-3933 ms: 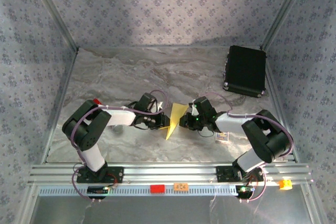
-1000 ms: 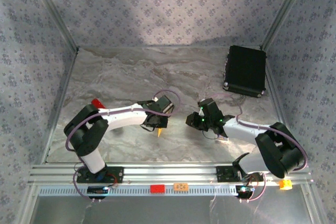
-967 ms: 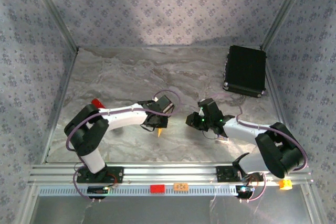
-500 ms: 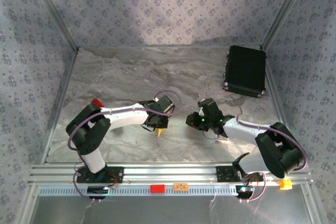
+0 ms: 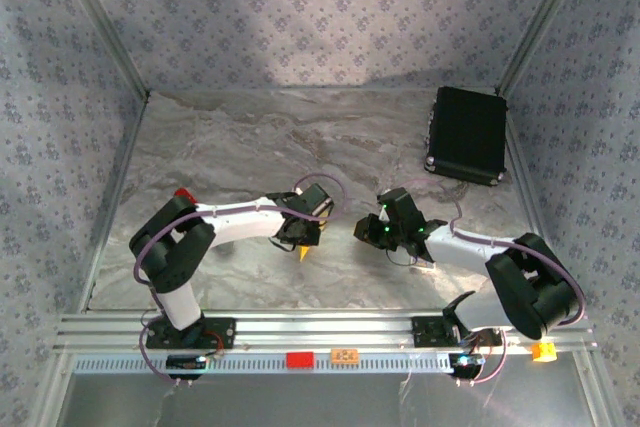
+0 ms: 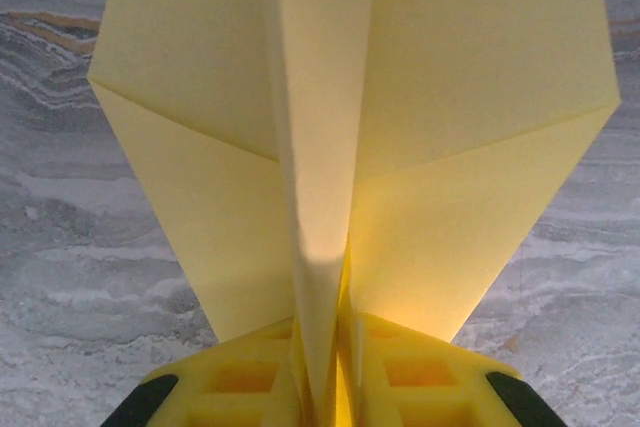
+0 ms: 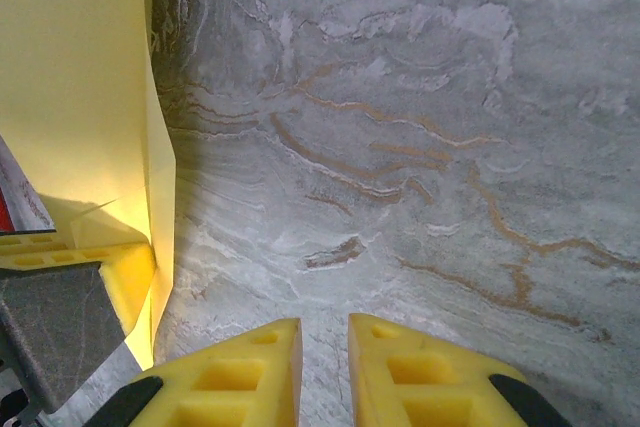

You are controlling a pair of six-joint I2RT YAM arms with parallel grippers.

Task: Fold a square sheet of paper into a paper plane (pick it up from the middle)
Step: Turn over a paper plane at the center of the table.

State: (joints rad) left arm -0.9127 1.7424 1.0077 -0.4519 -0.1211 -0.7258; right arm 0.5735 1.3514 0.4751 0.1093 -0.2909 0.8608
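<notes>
since the earliest frame the right gripper (image 7: 324,332) has let go of the paper and drawn off right; over the last second the left arm barely shifted. one red-handled tool (image 5: 184,193) lies at the left of the marble table (image 5: 230,137). of the two grippers, the left gripper (image 6: 325,335) pinches the one paper plane (image 6: 440,97) by its centre crease, near the table's middle. the right gripper stands just beside it, fingers slightly parted, empty. one black case (image 5: 467,134) sits far right.
</notes>
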